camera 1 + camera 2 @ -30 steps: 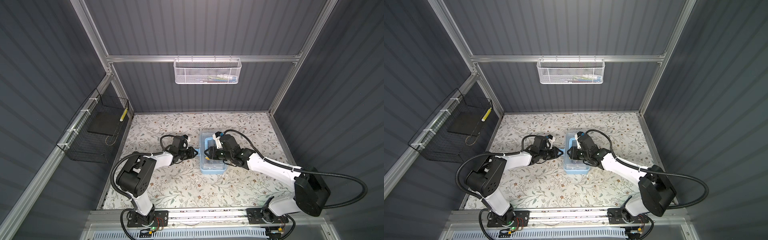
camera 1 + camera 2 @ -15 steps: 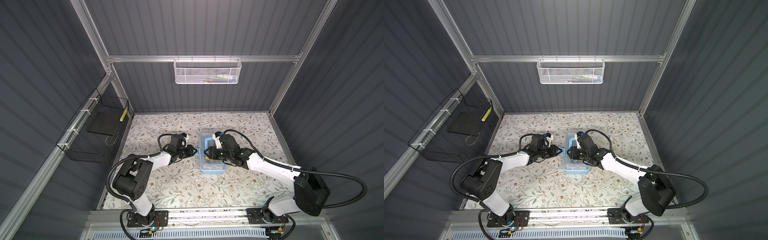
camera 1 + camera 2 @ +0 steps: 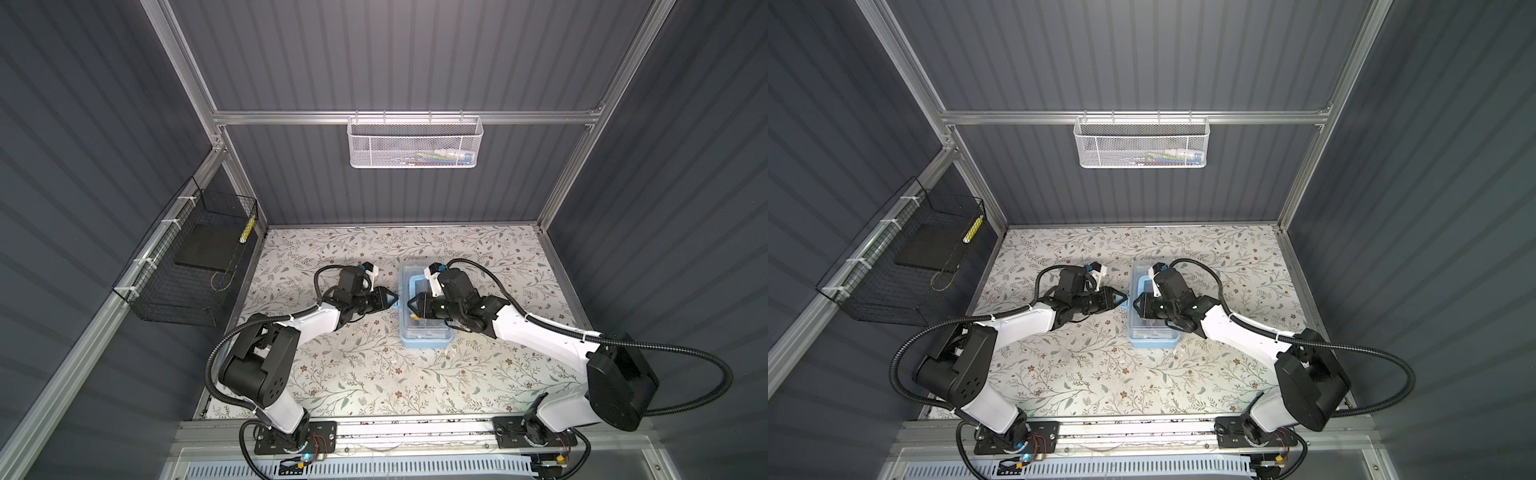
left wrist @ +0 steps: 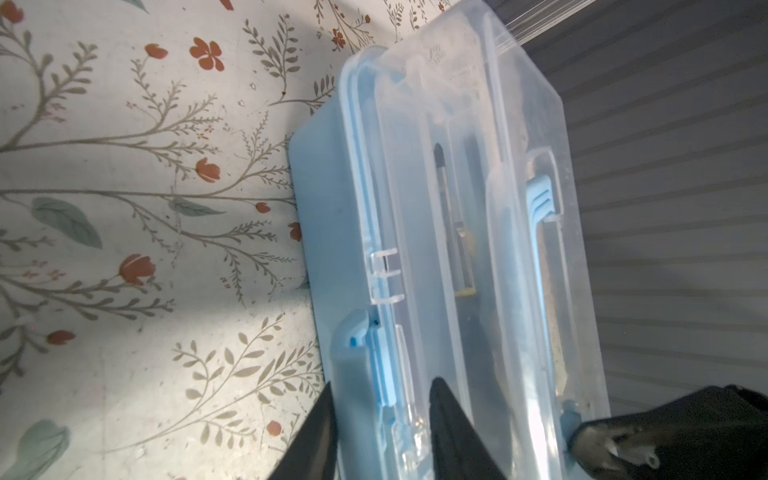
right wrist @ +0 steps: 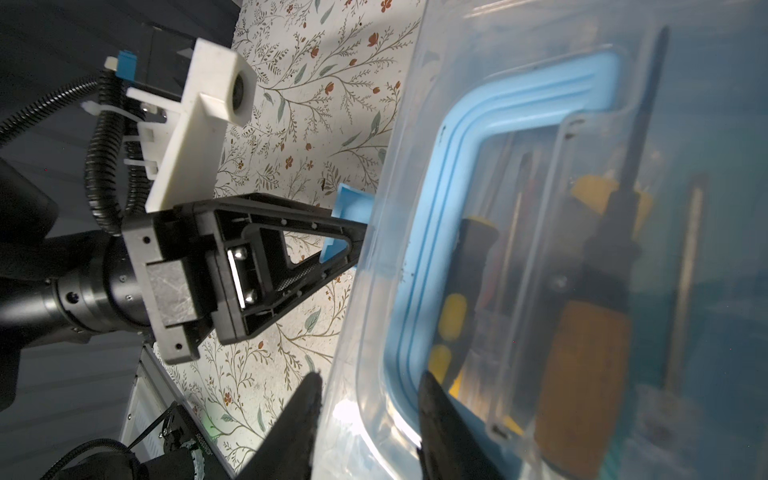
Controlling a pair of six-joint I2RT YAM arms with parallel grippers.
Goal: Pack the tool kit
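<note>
Dark grey ribbed walls are seen around a flower-patterned tabletop (image 3: pixel 374 374). On the left wall a black wire basket (image 3: pixel 187 270) is hung, and on the back rail a white mesh basket (image 3: pixel 415 145). Near the middle of the tabletop the tool kit box (image 3: pixel 424 336) is placed flat, with its clear lid (image 4: pixel 415 166) laid on it. The light-blue handle (image 5: pixel 457 124) is seen lying flat at the top of the box. The left gripper (image 3: pixel 394 296) is held at the box's left side, its jaws parted with the blue latch (image 4: pixel 353 361) between them. The right gripper (image 3: pixel 412 302) is positioned over the lid, jaws parted too; whether it touches cannot be told. A yellow-black screwdriver (image 5: pixel 465 266) is seen through the lid.
</note>
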